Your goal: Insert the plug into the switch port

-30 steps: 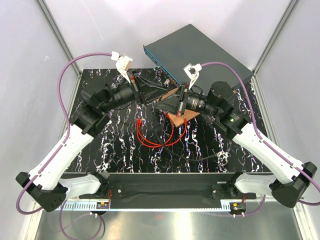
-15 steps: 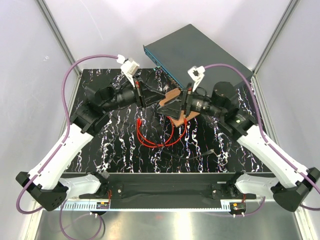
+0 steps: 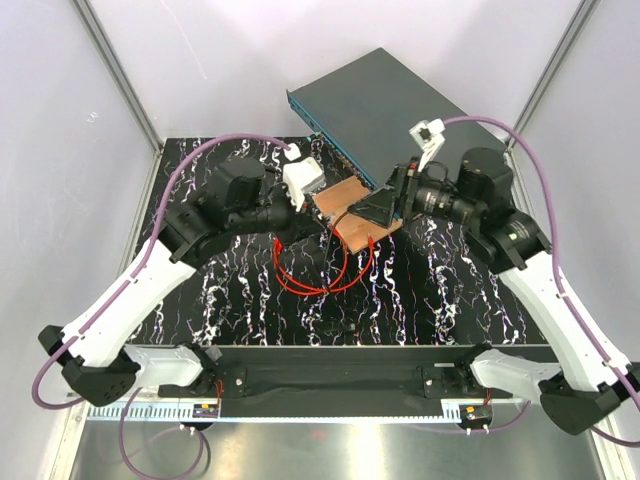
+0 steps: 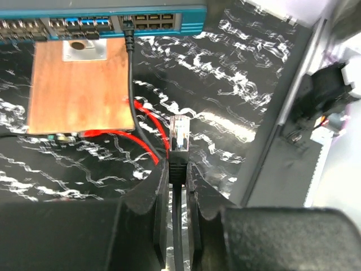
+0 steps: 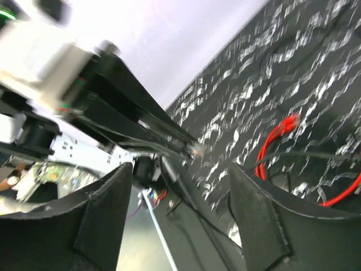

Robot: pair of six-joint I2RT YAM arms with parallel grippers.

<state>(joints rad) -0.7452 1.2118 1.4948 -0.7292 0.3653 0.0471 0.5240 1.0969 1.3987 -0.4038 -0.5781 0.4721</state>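
Note:
My left gripper is shut on the black boot of a clear-tipped connector on a thin black cable, pointing toward the switch's teal front and its row of ports. The red cable lies looped on the table; the plug at its end rests free there. From above, the left gripper sits at the wooden board's left edge, and the right gripper hovers open over the board. Nothing is between the right gripper's fingers.
A brown wooden board lies flat in front of the switch. Another black cable is plugged into a port and runs across the board's edge. White enclosure walls stand close at the left, right and back.
The right gripper has opened and drawn back to the right. The left wrist has turned and moved down, still holding the black connector.

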